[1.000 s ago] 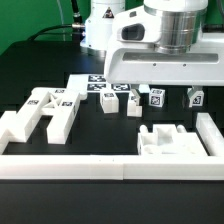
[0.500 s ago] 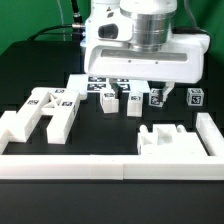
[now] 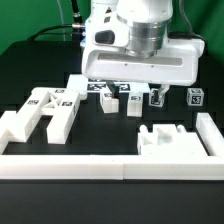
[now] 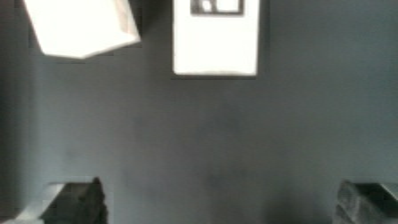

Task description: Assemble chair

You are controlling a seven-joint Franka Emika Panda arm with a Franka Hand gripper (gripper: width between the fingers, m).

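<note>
Overhead, jaws wide apart and empty near small pegs (image 3: pixel 135 104), bare dark table (image 3: pixel 108 130) between pegs and border wall (image 3: pixel 100 166).

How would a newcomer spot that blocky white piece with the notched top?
Find the long white wall along the front of the black table and follow it toward the exterior view's right. Just behind it sits the boxy seat. Unlike the H-shaped frame at that view's left and the small tagged pegs behind, it is one wide block with notches cut in its top.
</note>
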